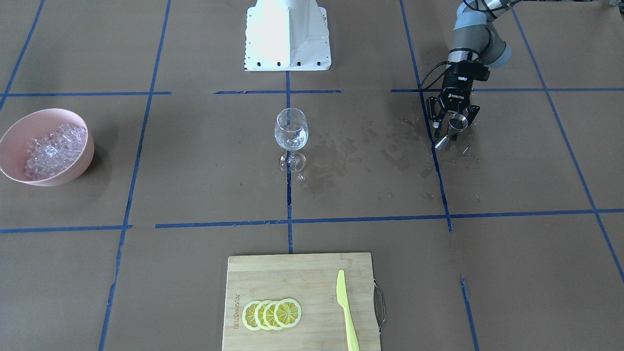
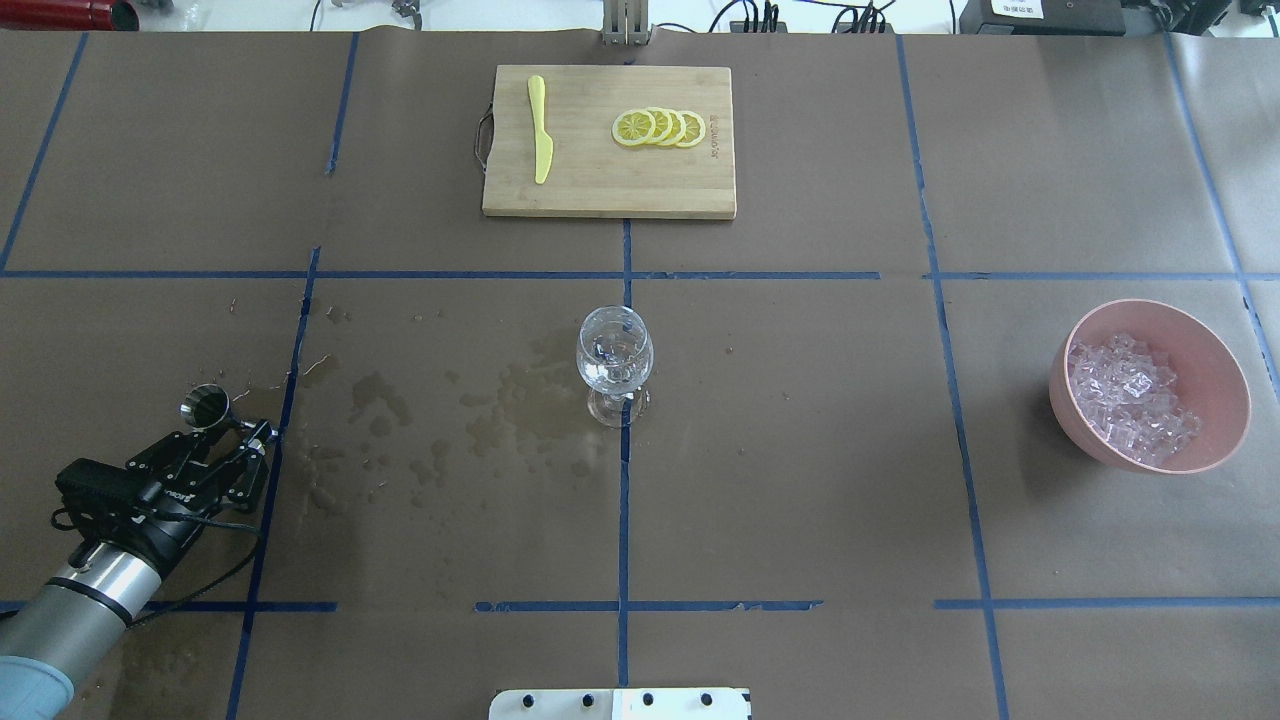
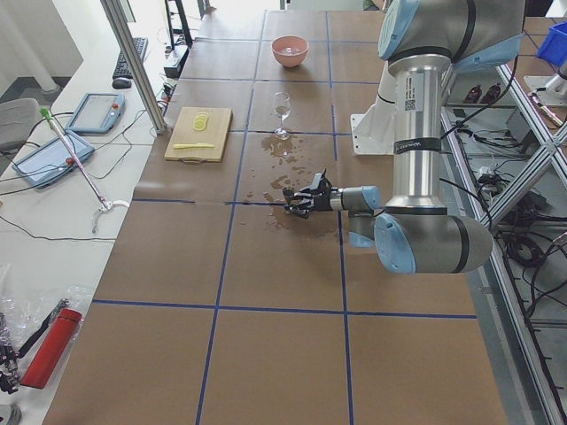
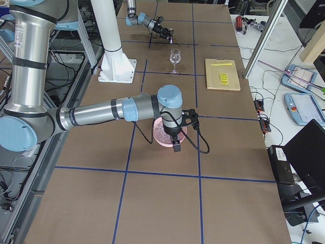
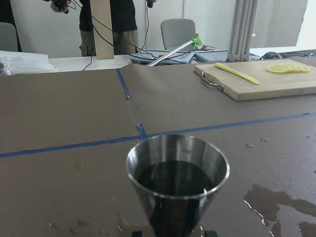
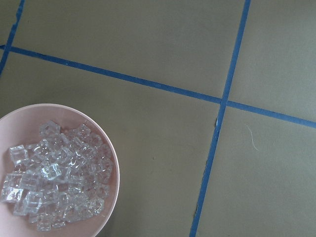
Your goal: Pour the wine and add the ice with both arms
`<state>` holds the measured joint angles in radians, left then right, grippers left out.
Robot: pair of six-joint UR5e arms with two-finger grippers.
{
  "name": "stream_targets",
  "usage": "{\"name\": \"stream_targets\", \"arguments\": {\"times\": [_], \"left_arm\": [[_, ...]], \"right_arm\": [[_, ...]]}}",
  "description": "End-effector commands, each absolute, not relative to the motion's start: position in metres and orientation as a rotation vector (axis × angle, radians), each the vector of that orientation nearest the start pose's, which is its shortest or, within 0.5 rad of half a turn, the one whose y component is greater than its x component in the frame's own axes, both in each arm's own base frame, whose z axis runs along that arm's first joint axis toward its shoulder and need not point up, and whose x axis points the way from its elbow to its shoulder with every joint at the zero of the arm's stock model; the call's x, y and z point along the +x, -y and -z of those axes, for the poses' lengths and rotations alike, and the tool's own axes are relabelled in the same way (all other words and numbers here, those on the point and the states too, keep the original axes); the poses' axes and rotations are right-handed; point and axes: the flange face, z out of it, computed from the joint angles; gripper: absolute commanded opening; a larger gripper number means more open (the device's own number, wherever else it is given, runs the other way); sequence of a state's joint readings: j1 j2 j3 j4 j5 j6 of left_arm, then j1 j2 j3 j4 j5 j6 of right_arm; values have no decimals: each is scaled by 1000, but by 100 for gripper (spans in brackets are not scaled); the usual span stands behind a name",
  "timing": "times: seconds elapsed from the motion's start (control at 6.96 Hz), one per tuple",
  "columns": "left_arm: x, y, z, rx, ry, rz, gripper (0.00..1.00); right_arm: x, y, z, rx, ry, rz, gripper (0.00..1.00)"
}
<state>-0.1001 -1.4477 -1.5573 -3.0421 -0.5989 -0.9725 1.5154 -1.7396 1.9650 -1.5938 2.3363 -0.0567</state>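
Note:
My left gripper (image 1: 451, 132) is part open around a steel jigger (image 1: 457, 122) at the table's left side, low over the brown paper; both also show in the overhead view, the gripper (image 2: 230, 428) and the jigger (image 2: 204, 408). In the left wrist view the jigger (image 5: 177, 182) is upright with a dark inside. A wine glass (image 1: 291, 134) stands mid-table with a little clear wine in it. Ice (image 1: 51, 148) fills a pink bowl (image 1: 44, 113) at the right end. My right gripper (image 4: 176, 148) hangs above that bowl; it is open. The right wrist view shows the ice (image 6: 54, 182).
Wet patches (image 2: 400, 400) spread over the paper between the jigger and the glass. A bamboo cutting board (image 2: 580, 180) at the far edge carries lemon slices (image 2: 660, 127) and a yellow knife (image 2: 540, 130). The white robot base (image 1: 287, 39) stands behind the glass.

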Motion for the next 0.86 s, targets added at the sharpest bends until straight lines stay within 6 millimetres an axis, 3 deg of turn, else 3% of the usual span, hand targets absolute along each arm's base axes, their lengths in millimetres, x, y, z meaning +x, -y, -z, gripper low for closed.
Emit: {"name": "stream_targets", "arguments": {"times": [0.0,0.58,0.72], "left_arm": [[389,257,-553,1172,-847,247,52],[385,257,-553,1186,-846,267,52],[386,258,-553,1186,-849,268,47]], "right_arm": [[41,426,-544,193,764,184,100],[41,426,-544,195,763,186,100],[41,426,-544,194,763,185,100]]}}
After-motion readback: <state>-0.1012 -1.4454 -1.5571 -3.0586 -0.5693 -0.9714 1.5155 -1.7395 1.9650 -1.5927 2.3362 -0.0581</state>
